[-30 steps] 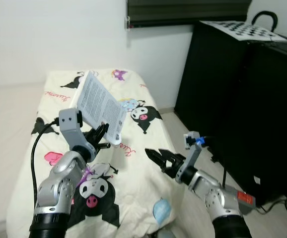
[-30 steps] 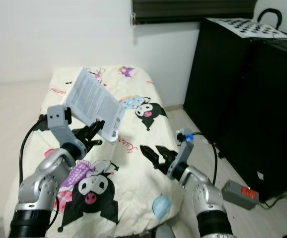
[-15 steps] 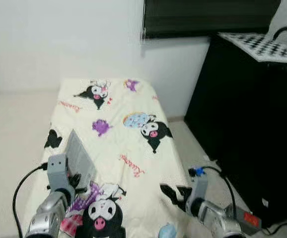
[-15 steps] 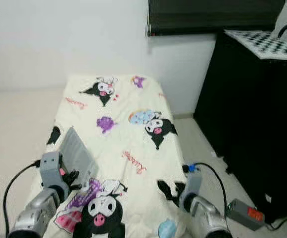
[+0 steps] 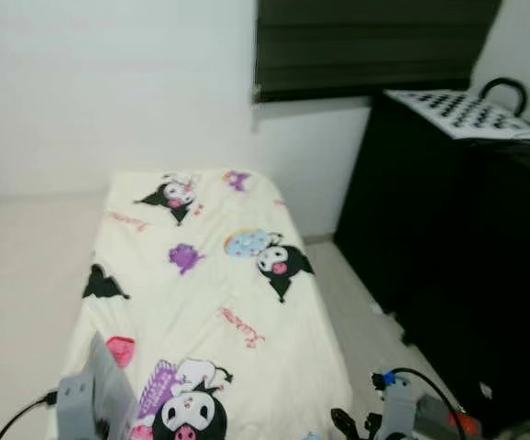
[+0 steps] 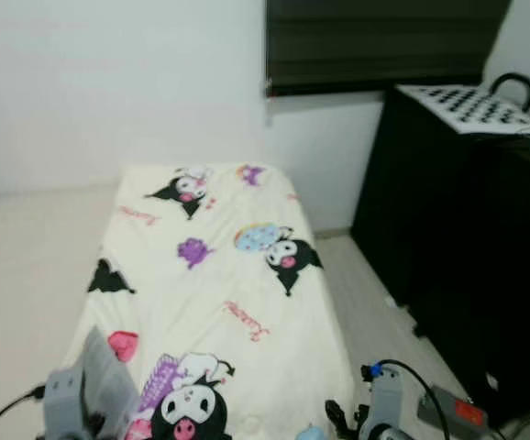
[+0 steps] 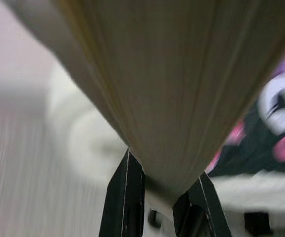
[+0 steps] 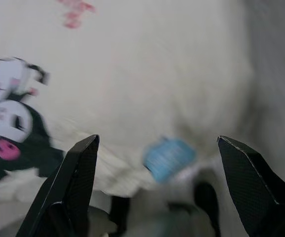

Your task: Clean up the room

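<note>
A book is clamped between the two black fingers of the left gripper, its page edges fanning up from them. That gripper sits low over the near end of the bed, whose cream sheet carries cartoon prints. The right gripper hangs over the bed's near right corner with its fingers spread wide and holding nothing; a small blue print is part of the sheet's pattern there. A black cabinet stands just right of the bed.
</note>
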Robot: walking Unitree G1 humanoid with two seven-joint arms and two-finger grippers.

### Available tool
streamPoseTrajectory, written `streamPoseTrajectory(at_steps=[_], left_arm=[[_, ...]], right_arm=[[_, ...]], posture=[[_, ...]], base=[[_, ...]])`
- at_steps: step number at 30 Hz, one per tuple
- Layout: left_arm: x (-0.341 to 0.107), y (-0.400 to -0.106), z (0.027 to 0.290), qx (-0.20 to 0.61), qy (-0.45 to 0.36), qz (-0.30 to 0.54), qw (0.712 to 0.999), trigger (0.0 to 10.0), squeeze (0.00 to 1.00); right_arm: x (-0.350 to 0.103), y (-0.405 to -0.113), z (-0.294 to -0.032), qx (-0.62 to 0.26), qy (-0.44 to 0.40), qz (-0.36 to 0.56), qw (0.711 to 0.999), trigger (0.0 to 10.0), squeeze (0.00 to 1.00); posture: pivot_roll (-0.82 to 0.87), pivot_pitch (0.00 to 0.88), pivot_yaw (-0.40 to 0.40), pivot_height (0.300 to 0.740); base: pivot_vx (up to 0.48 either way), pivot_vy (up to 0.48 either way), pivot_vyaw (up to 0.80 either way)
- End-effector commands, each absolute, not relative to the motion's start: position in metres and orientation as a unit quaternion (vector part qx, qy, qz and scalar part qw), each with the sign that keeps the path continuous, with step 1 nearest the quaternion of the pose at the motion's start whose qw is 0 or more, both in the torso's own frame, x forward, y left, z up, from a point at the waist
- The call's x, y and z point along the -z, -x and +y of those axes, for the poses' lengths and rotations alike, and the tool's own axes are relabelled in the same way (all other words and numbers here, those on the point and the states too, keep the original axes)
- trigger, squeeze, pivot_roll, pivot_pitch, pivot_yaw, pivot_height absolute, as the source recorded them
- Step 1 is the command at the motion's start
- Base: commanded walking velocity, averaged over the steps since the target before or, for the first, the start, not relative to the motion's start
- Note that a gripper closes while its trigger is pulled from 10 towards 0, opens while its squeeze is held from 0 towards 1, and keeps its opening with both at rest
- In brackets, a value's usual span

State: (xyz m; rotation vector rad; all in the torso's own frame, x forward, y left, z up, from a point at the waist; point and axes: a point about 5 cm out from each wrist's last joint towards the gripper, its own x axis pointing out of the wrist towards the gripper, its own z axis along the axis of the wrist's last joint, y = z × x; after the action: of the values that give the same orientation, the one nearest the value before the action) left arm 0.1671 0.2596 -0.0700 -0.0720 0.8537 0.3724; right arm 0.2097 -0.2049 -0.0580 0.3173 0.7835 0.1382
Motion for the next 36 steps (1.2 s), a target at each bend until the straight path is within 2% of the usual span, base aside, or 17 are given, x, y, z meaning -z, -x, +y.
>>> streamPoseTrajectory(at_steps=[1,2,3,5,6,9,10,12,14,15,20,22,23,27,33,36], left_arm=[[0.073,-0.158,0.266,-0.199,0.056,0.413,0.887,10.0,0.00],[0.073,-0.158,0.266,-0.199,0.056,0.413,0.887,10.0,0.00],[0.063,-0.176,0.266,-0.192,0.108,0.359,0.907,10.0,0.00],[0.057,-0.185,0.265,-0.181,0.132,0.334,0.916,10.0,0.00],[0.047,-0.201,0.262,-0.153,0.179,0.291,0.927,10.0,0.00],[0.039,-0.211,0.261,-0.129,0.207,0.263,0.933,10.0,0.00],[0.031,-0.222,0.259,-0.098,0.230,0.235,0.939,10.0,0.00],[0.031,-0.222,0.259,-0.098,0.230,0.235,0.939,10.0,0.00],[-0.003,-0.250,0.250,0.028,0.289,0.142,0.946,10.0,0.00],[-0.017,-0.257,0.245,0.079,0.307,0.109,0.942,10.0,0.00],[-0.038,-0.264,0.237,0.148,0.336,0.058,0.928,10.0,0.00],[-0.063,-0.271,0.223,0.211,0.361,0.004,0.908,10.0,0.00],[-0.063,-0.271,0.223,0.211,0.361,0.004,0.908,10.0,0.00],[-0.092,-0.274,0.194,0.314,0.372,-0.044,0.872,10.0,0.00],[-0.111,-0.275,0.183,0.355,0.373,-0.070,0.854,10.0,0.00],[-0.131,-0.272,0.174,0.406,0.358,-0.087,0.836,10.0,0.00]], right_arm=[[0.042,-0.231,-0.198,-0.098,-0.168,0.323,0.926,10.0,0.00],[0.042,-0.231,-0.198,-0.098,-0.168,0.323,0.926,10.0,0.00],[0.020,-0.254,-0.188,-0.151,-0.179,0.259,0.937,10.0,0.00],[0.012,-0.262,-0.185,-0.166,-0.185,0.237,0.939,10.0,0.00],[-0.001,-0.273,-0.182,-0.180,-0.200,0.205,0.941,10.0,0.00],[-0.009,-0.280,-0.181,-0.189,-0.210,0.185,0.941,10.0,0.00],[-0.018,-0.287,-0.180,-0.198,-0.219,0.164,0.941,10.0,0.00],[-0.018,-0.287,-0.180,-0.198,-0.219,0.164,0.941,10.0,0.00],[-0.047,-0.304,-0.173,-0.237,-0.260,0.096,0.931,10.0,0.00],[-0.057,-0.308,-0.170,-0.254,-0.273,0.073,0.925,10.0,0.00],[-0.071,-0.311,-0.164,-0.288,-0.291,0.042,0.911,10.0,0.00],[-0.089,-0.311,-0.153,-0.339,-0.324,0.011,0.883,10.0,0.00],[-0.089,-0.311,-0.153,-0.339,-0.324,0.011,0.883,10.0,0.00],[-0.115,-0.307,-0.134,-0.412,-0.355,-0.016,0.839,10.0,0.00],[-0.124,-0.307,-0.128,-0.430,-0.367,-0.023,0.825,10.0,0.00],[-0.134,-0.304,-0.125,-0.454,-0.392,-0.031,0.800,10.0,0.00]], posture=[[-0.03,0.000,-0.047,0.740],[-0.03,0.000,-0.047,0.740],[-0.04,0.000,-0.048,0.740],[-0.04,0.000,-0.048,0.740],[-0.03,0.000,-0.052,0.740],[-0.03,0.000,-0.052,0.740],[-0.03,0.000,-0.051,0.740],[-0.03,0.000,-0.051,0.740],[-0.03,0.000,-0.048,0.740],[-0.03,0.000,-0.048,0.740],[-0.03,0.000,-0.047,0.740],[-0.04,0.000,-0.049,0.740],[-0.04,0.000,-0.049,0.740],[-0.04,0.000,-0.051,0.740],[-0.04,0.000,-0.053,0.740],[-0.04,0.000,-0.055,0.740]], base=[[0.000,0.000,0.77],[0.000,0.000,0.77],[0.000,0.000,0.77],[0.000,0.000,0.77],[0.000,0.000,0.77],[0.000,0.000,0.77],[0.000,0.000,0.77],[0.000,0.000,0.77],[0.000,0.000,0.77],[0.000,0.000,0.77],[0.000,0.000,0.77],[0.000,0.000,0.76],[0.000,0.000,0.76],[0.000,0.000,0.76],[0.000,0.000,0.76],[0.000,0.000,0.76]])
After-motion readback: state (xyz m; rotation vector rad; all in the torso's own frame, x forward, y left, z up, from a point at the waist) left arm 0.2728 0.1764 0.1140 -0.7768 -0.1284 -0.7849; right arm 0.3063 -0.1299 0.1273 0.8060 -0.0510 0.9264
